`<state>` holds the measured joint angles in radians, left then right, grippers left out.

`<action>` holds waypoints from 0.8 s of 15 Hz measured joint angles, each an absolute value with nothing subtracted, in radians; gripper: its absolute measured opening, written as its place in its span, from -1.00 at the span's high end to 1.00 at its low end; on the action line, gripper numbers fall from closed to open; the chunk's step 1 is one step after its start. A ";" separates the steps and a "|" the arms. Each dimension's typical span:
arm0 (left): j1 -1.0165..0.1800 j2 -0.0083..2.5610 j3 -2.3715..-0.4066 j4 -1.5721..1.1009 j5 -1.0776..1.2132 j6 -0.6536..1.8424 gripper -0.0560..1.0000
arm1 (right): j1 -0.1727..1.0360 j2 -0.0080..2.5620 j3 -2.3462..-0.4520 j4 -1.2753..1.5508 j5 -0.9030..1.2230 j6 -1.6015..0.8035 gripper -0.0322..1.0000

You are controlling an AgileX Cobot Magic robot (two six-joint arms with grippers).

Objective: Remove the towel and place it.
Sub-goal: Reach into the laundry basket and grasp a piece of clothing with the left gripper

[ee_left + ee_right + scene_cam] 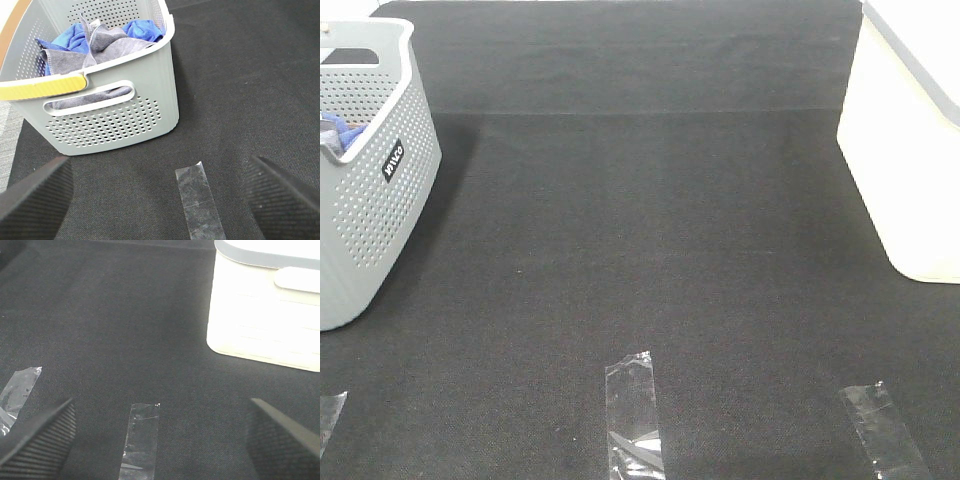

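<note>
The left hand (157, 159) hung released above the table (650, 220), its two dark ribbed fingers (37, 195) spread wide apart and gripping nothing, with a strip of clear tape (200, 200) lying on the black fabric surface below the gap. Just beyond that hand stood the grey perforated basket (115, 125), white-rimmed, with a yellow band (45, 87) along its near edge above a handle slot. The towel (107, 42) lay crumpled inside the basket, grey and tangled with a bright blue cloth (75, 35) that showed on both sides of it; more grey fabric showed through the handle slot. In the exterior high view the basket sat at the far left edge of the table, a small black label (393, 160) on its side wall and a bit of the blue cloth peeking over the rim, while the towel itself could not be made out there. The right hand (161, 400) was likewise released, its fingers (40, 440) wide apart over bare table and another tape strip (140, 440). Near it, at the right edge of the table, stood a white bin (265, 315) with a grey band around its top. Neither hand appeared in the exterior high view, and the basket and the bin stood well apart.
</note>
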<state>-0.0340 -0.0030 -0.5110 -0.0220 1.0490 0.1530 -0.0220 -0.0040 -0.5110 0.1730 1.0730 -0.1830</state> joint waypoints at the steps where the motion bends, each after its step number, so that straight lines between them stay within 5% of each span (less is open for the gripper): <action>1: -0.034 -0.003 -0.511 -0.022 1.049 0.153 -0.77 | -0.022 -0.004 -0.511 0.173 1.073 -0.183 -0.70; 12: -0.034 -0.003 -0.511 -0.022 1.049 0.153 -0.77 | -0.022 -0.004 -0.511 0.173 1.073 -0.183 -0.70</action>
